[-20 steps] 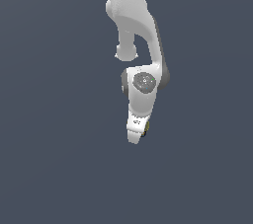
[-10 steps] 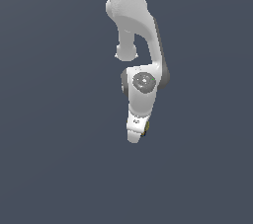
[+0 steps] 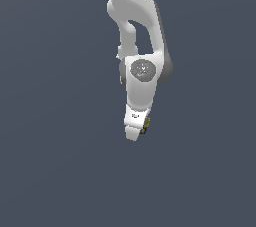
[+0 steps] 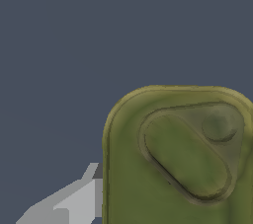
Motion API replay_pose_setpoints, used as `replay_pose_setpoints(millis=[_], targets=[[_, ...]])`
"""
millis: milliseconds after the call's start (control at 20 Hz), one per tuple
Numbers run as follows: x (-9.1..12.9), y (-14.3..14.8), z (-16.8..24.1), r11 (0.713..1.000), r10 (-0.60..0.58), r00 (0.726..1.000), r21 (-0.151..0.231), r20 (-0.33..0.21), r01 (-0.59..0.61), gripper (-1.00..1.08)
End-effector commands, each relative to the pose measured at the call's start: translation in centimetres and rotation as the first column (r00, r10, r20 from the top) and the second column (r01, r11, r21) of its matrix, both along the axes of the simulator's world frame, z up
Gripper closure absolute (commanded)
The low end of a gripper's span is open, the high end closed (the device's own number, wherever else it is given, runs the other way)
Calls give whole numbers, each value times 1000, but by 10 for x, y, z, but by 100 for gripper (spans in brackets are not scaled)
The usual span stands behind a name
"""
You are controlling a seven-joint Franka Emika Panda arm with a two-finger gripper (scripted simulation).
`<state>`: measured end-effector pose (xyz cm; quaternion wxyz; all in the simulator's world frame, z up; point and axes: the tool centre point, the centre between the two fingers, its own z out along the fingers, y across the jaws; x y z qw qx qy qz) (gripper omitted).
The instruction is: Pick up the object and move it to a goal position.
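Observation:
In the exterior view my white gripper (image 3: 135,132) hangs from the arm near the middle of the picture. Only a small olive and yellow edge of the object (image 3: 146,123) shows, at the gripper's side towards the exterior view's right. The hand hides the rest of it. In the wrist view the object (image 4: 183,164) fills much of the picture: an olive-green rounded top with an oval recess. One grey-white finger (image 4: 74,203) lies against its side. The other finger is out of the picture. The gripper looks shut on the object.
Around the arm there is only a plain dark blue-grey surface (image 3: 55,136). No other objects, edges or goal marker show in either view.

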<state>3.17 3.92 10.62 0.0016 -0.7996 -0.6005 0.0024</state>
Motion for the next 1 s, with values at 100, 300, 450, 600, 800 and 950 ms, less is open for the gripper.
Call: replay_pose_setpoints(millis=[100,300,450,600,800,950], targets=[[1,-10,45,1000,1,1000,0,6,-1,108],[1,-22,90,1000,1,1000,1,6,-1,108],[1,-31,125,1000,2,1000,2,6,-2,108],[1,-40,161,1000,2,1000,2,6,-2,108],[1,-51,206,1000,2,1000,2,6,-2,108],[2,-59,235,1000,1,1000,2,6,-1,108]])
